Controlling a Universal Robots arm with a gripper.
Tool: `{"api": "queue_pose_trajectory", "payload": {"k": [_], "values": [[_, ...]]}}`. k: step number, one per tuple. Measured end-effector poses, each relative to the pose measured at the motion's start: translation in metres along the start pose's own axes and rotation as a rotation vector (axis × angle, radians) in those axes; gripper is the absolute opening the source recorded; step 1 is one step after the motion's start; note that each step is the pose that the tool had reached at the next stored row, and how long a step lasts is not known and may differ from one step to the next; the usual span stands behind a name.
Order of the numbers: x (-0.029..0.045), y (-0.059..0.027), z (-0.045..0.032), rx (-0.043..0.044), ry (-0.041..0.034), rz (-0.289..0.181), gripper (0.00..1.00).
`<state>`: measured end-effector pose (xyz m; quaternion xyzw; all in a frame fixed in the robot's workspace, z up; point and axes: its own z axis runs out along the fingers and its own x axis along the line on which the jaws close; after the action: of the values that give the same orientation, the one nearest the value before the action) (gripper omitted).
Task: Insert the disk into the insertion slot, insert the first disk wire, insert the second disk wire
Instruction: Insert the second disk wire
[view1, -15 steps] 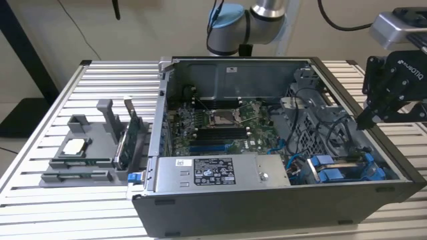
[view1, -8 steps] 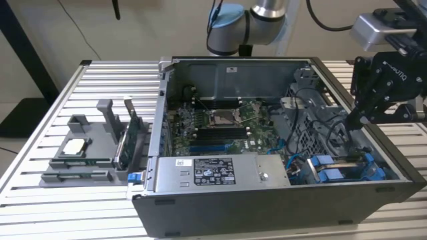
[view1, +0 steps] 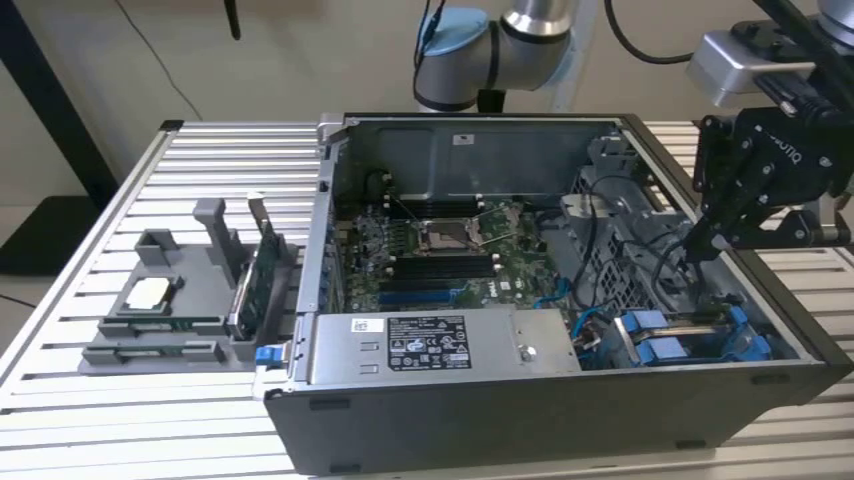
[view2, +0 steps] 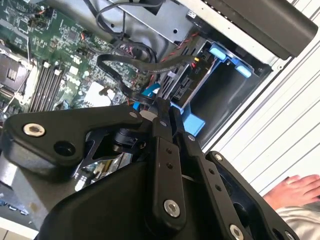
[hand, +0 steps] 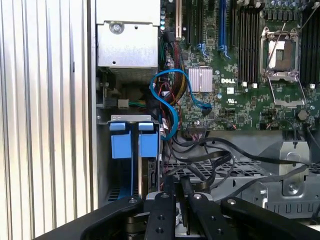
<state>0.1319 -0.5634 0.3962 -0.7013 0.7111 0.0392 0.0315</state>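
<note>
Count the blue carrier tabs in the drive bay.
2, side by side in the bay in the first wrist view: one tab nearer the case wall, the other nearer the motherboard. Others may be hidden deeper.

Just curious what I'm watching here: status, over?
Gripper shut, down among black cables by the insertion slot. Disk sits inside it. Wire pinched: cannot tell. Person's hand rests outside case.
</note>
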Motion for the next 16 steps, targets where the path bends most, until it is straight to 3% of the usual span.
{"api": "queue_pose_trajectory", "payload": {"k": [8, 16], "values": [[0.0003, 0.0000, 0.0032, -0.0025, 0.0064, 0.000, 0.16], [0.0010, -0.0007, 0.0088, -0.0186, 0.0109, 0.002, 0.16]]}}
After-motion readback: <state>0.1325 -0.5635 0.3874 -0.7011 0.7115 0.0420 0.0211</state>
